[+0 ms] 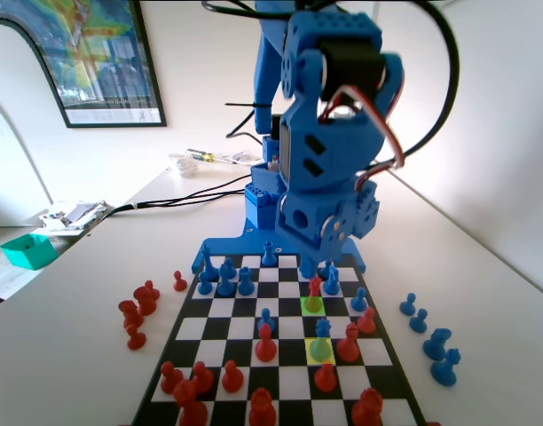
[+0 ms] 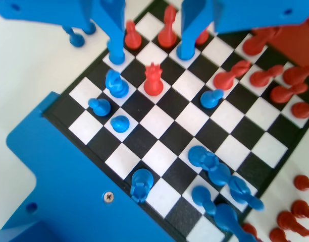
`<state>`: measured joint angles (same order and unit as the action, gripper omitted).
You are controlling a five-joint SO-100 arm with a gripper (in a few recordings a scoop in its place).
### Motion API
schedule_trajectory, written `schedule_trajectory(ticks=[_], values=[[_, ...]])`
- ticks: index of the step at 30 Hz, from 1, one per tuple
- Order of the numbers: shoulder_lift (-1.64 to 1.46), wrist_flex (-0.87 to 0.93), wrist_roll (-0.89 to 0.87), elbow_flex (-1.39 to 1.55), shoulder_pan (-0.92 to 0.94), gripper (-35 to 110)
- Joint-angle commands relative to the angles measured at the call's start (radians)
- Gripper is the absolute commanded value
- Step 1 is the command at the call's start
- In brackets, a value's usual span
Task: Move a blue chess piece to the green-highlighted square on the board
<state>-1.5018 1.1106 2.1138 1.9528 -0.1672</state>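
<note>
While the gripper (image 2: pixel 150 50) hangs spread, a red piece (image 2: pixel 153 80) stands below.

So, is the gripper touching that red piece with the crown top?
Apart. In the wrist view the open gripper has its jaws either side of the red crowned piece, with bare board showing between each jaw and it.

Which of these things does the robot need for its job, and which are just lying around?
For the job:
- blue chess piece, on the yellow square
- green-highlighted square, with a red piece on it
- board
- gripper, open

Just lying about:
- red pieces beside the board
- blue pieces off the board
- green box
- framed picture
</note>
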Motion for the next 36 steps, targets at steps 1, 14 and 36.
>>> schedule_trajectory(ticks=[1, 14, 36], values=[[-0.012, -0.021, 0.008, 0.015, -0.006, 18], [0.04, -0.118, 0.055, 0.06, 0.038, 16], [0.064, -0.239, 0.06, 0.135, 0.025, 13]])
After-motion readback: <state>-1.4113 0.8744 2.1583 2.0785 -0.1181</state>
